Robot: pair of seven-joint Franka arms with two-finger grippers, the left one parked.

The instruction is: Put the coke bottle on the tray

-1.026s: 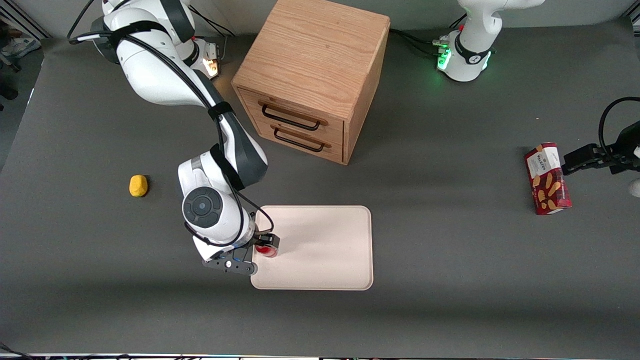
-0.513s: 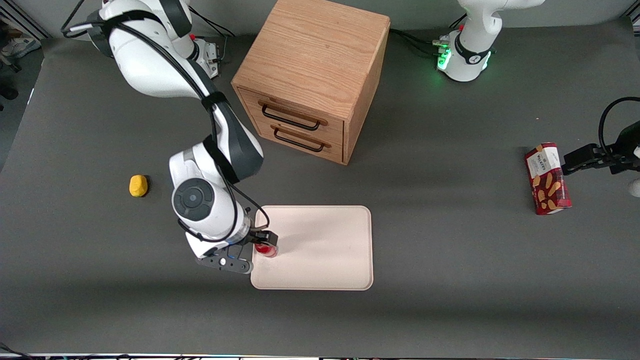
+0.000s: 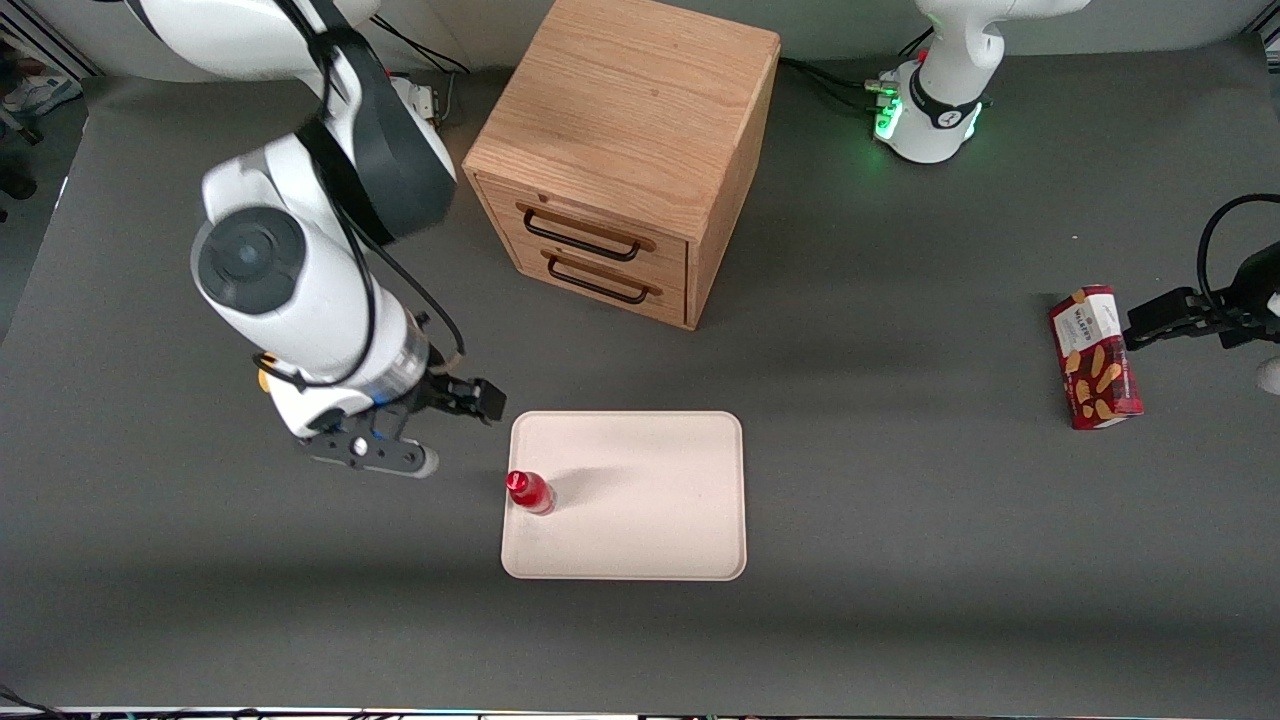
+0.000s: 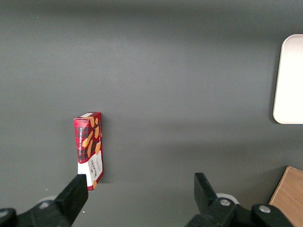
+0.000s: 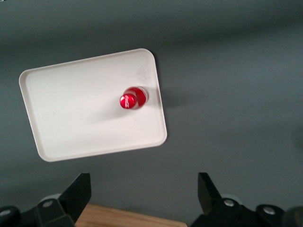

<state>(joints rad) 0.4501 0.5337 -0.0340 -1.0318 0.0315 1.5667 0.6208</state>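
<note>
One risk: coke bottle [image 3: 527,492] is standing upright just inside the tray [image 3: 650,500] rim; pincer [image 3: 455,425] is hanging open, raised beside the tray; any nudge could be tipping it off.

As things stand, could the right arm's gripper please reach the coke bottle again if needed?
Probably yes. The gripper, open, hangs above the table beside the tray; the coke bottle stands upright near the tray's edge, with nothing between them.

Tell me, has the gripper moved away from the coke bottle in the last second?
Yes. The gripper has let go and risen, now open above bare table off the tray's edge, toward the drawer cabinet. The coke bottle stands upright on the tray.
</note>
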